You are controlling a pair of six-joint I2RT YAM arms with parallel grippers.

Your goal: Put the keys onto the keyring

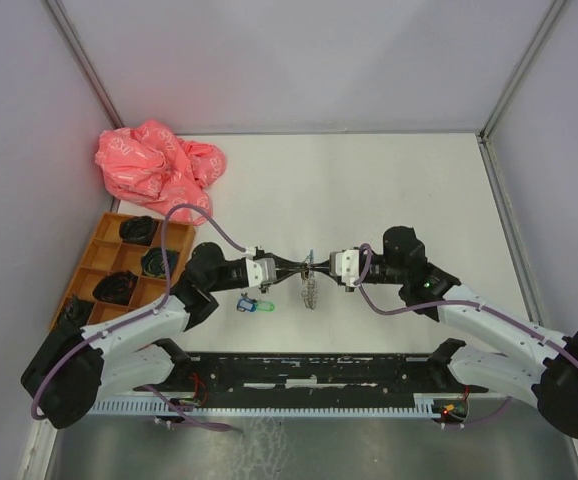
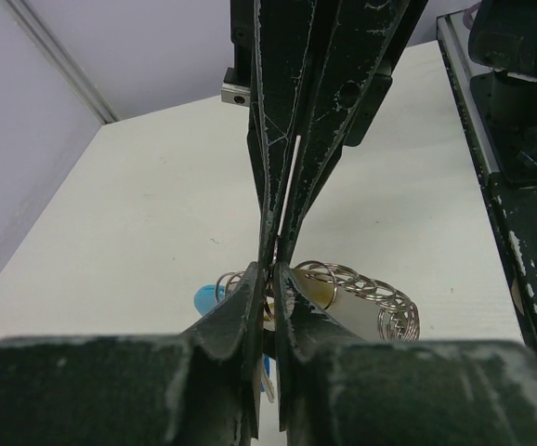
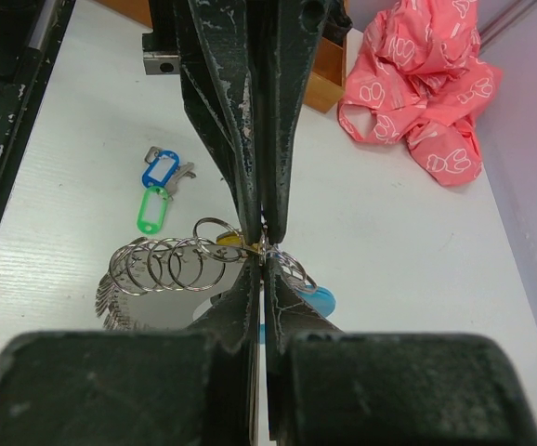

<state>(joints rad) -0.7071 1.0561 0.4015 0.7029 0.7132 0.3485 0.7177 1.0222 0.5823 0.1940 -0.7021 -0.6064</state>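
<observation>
A crumpled pink plastic bag [image 1: 159, 168] with white print lies at the far left of a white table [image 1: 389, 190]. Just in front of it, along the left wall, sits an orange wooden tray [image 1: 102, 258] divided into compartments. Several compartments hold dark bundles [image 1: 159, 263] too small to identify.

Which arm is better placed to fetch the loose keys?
Left. The keys lie on its side, near the left pincer; the right pincer is shut on the ring and should hold it.

keyring [image 3: 171, 263] is shiny metal, tags [image 3: 153, 209] look glossy plastic, bag [image 3: 417, 84] crinkly plastic, tray [image 1: 97, 250] plain wood, fingers [image 3: 217, 111] scuffed matt black
</observation>
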